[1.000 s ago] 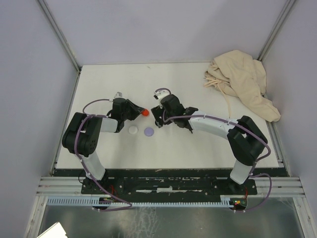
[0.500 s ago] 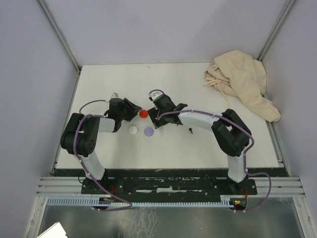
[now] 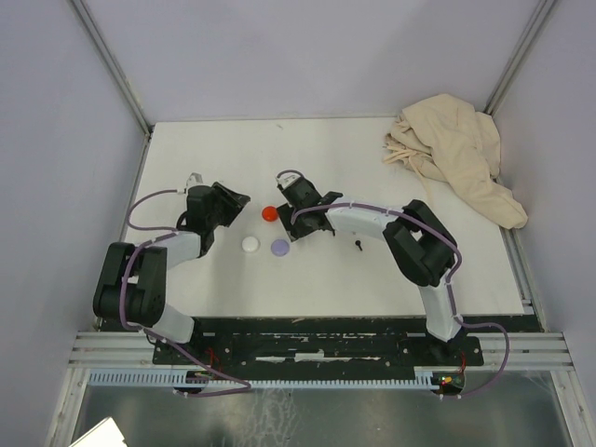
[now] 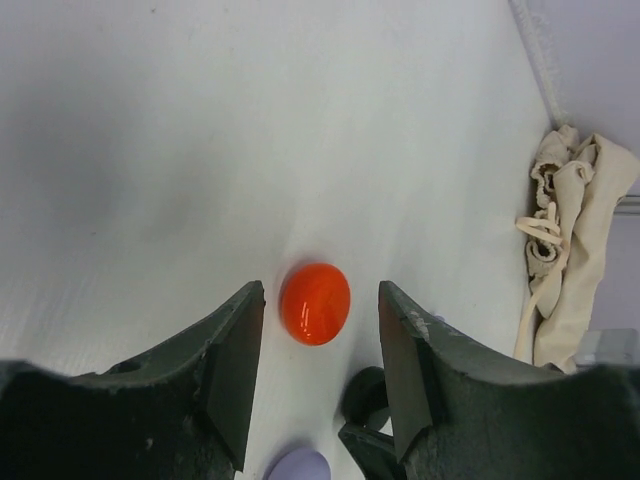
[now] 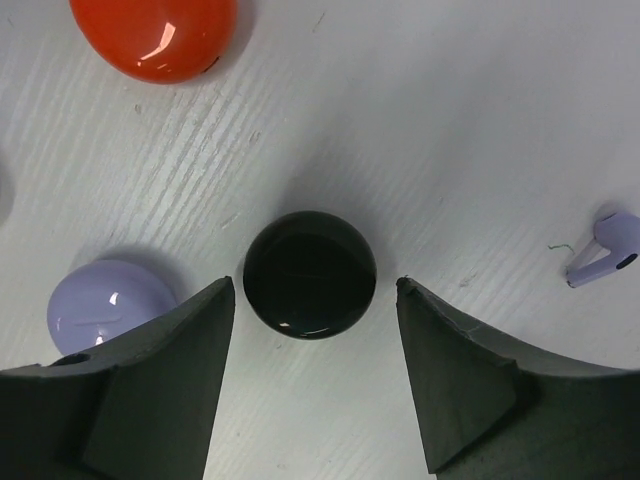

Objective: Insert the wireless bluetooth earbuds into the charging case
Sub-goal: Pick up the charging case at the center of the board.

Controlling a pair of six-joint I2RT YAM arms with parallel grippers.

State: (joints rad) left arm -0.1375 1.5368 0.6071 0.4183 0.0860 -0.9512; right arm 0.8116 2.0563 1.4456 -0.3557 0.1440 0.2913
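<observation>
Fingers [image 5: 160,380] of the right gripper [image 5: 312,287] are spread either side of the black case [image 5: 310,272], near the worktop's middle, not touching it. The left gripper [image 4: 320,292], likewise spread, frames the red case [image 4: 315,302] a little nearer the left edge. A lavender earbud [image 5: 605,245] lies loose near the outer side of one right finger. Both cases look shut, smooth and domed, so an off-centre squeeze could squirt the black one sideways into the bud or the lavender case [image 5: 110,305], scattering them.
</observation>
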